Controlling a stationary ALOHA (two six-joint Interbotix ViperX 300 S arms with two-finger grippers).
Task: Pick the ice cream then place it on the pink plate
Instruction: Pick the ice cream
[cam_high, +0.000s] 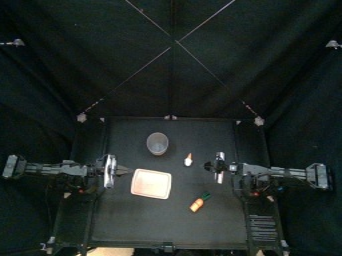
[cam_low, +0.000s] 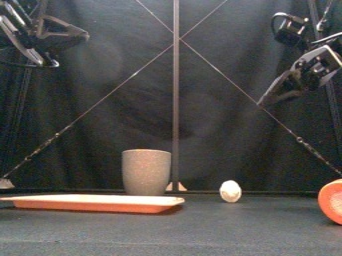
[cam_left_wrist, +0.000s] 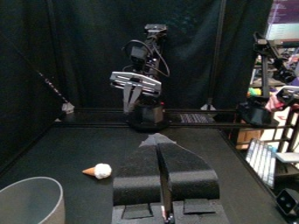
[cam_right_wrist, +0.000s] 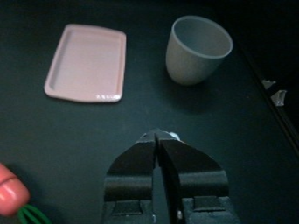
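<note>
Left claw (cam_left_wrist: 162, 150): jaws pressed together, gripping nothing; mid-left of the top view.
Right claw (cam_right_wrist: 162, 142): jaws together, empty; mid-right of the top view.
Ice cream (cam_high: 190, 159): on the table (cam_high: 127, 135), just right of centre in the top view, apart from both claws and the tray. The left wrist view shows it on its side, white scoop and orange cone.
Pink tray (cam_high: 152, 183): lower centre, surface bare.
Grey cup (cam_high: 158, 143): above the tray; inside plain grey in the right wrist view.
Orange toy (cam_high: 197, 203): bottom centre; green end seen in the top and right wrist views.
</note>
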